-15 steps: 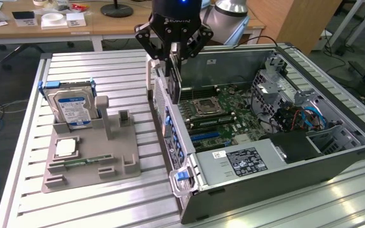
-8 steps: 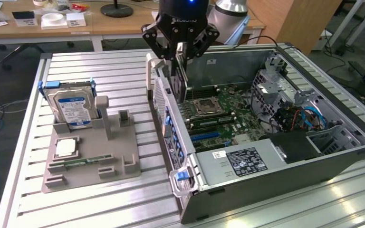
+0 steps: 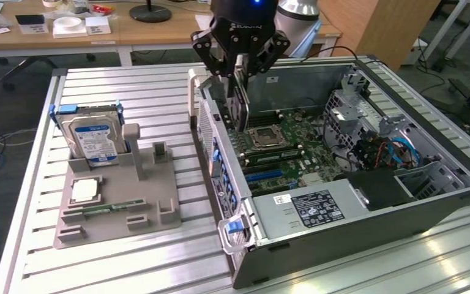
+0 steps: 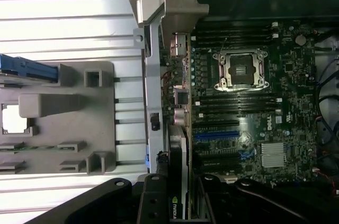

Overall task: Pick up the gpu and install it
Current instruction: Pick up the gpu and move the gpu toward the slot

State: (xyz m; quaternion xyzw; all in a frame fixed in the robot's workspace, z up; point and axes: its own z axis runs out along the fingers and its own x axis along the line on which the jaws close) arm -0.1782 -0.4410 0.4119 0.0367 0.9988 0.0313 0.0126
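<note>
Jaws part-closed, clamped on flat green circuit-board gpu (image 3: 237, 105) (image 4: 178, 173) with black cooler, hung edge-down over green motherboard (image 3: 300, 153) at far end of open grey tower case (image 3: 431, 202) on slatted metal desk (image 3: 137, 263); likely risk: tilted card missing slot, bracket snagging case wall.

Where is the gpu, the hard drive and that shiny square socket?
gpu (image 3: 237, 107): exterior view, on the middle of the upright card.
hard drive (image 3: 95, 139): exterior view, on its blue-white label.
square socket (image 4: 241, 69): wrist view, on its dark centre inside the silver frame.
</note>
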